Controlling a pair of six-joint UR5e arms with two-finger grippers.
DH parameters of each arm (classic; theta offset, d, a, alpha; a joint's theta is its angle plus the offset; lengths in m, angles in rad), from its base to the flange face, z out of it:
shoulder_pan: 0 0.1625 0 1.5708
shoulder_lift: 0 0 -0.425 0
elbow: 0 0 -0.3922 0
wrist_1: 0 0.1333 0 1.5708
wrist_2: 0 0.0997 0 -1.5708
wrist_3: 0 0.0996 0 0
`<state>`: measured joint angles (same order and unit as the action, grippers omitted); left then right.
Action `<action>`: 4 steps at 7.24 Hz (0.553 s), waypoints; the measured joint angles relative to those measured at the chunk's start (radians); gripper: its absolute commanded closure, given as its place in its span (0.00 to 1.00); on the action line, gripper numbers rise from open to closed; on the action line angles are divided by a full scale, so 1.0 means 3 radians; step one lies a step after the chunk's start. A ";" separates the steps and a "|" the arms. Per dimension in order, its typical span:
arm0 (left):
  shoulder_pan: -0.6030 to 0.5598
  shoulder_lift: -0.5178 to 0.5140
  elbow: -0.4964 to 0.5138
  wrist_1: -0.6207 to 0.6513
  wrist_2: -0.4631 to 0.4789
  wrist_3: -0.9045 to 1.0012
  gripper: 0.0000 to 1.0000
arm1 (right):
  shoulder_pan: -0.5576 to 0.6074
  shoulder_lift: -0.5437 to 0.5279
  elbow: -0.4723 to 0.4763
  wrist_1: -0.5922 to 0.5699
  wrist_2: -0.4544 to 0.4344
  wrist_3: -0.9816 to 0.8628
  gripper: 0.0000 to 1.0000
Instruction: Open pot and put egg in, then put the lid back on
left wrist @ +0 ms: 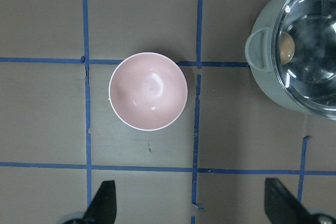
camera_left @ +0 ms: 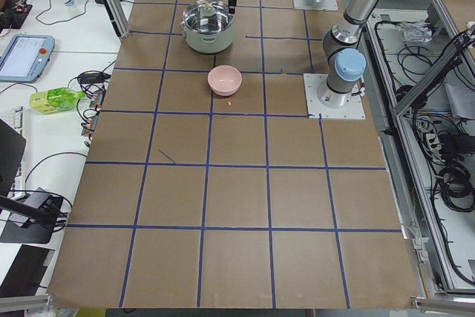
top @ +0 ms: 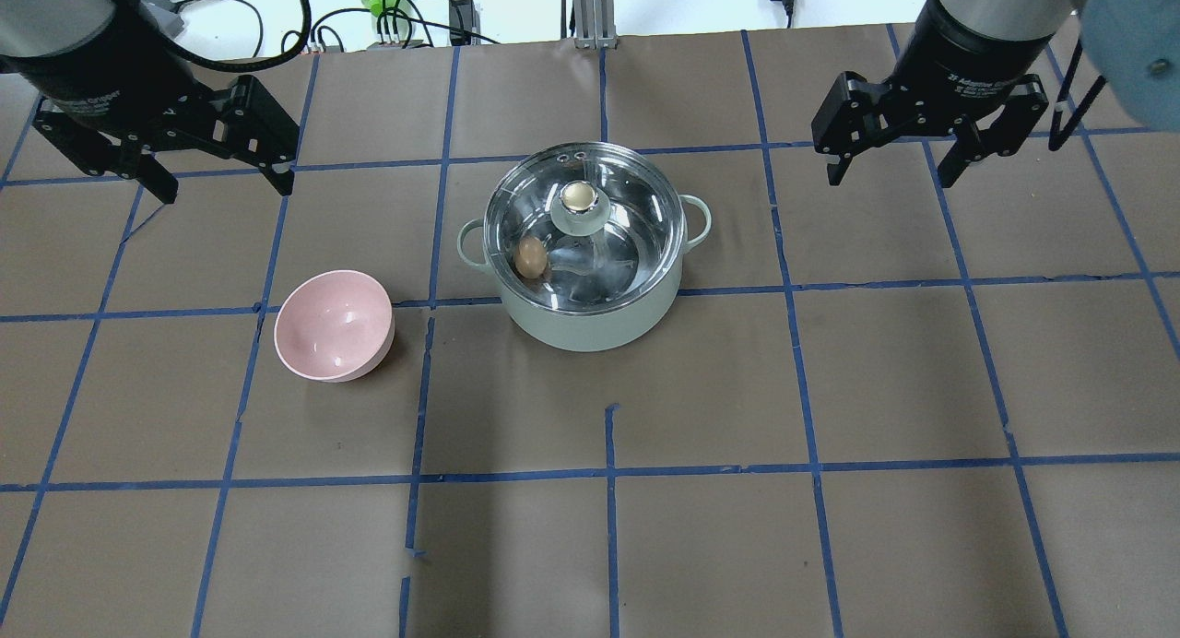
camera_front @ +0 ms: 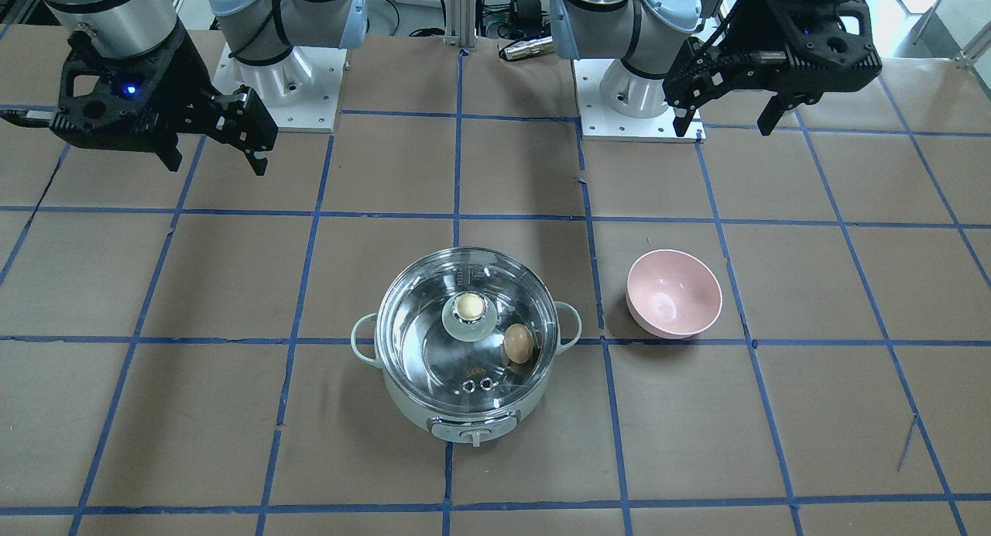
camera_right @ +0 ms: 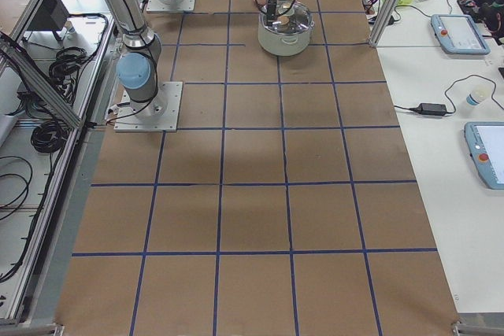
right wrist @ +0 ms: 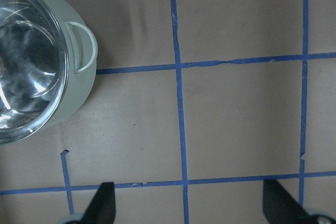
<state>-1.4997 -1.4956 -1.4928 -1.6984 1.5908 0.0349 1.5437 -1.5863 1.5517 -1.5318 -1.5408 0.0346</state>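
The mint-green pot [camera_front: 410, 408] stands mid-table with the clear glass lid [camera_front: 433, 331] seated on it, its knob [camera_front: 468, 307] upright. The brown egg [camera_front: 518, 344] lies inside the pot under the lid, also seen in the overhead view [top: 530, 257] and the left wrist view [left wrist: 286, 47]. My left gripper [top: 228, 188] is open and empty, raised well to the pot's left. My right gripper [top: 890, 177] is open and empty, raised well to the pot's right. Neither touches anything.
An empty pink bowl [top: 334, 324] sits on the table left of the pot, below my left gripper [left wrist: 191, 203]. The brown paper table carries a grid of blue tape. The arm bases [camera_front: 279, 79] stand at the robot's edge.
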 measured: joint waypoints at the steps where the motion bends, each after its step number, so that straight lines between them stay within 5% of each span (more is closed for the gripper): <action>1: -0.0001 0.0000 0.0002 -0.0002 0.0000 -0.0003 0.00 | 0.0014 -0.0021 -0.0008 -0.0029 0.0011 0.0006 0.00; 4: 0.0000 -0.0003 0.0000 -0.0002 -0.0007 -0.0027 0.00 | 0.0070 -0.0009 -0.0112 -0.0085 0.0022 0.0013 0.00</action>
<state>-1.4998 -1.4965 -1.4927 -1.6990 1.5886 0.0268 1.5648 -1.5889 1.5181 -1.5572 -1.5340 0.0386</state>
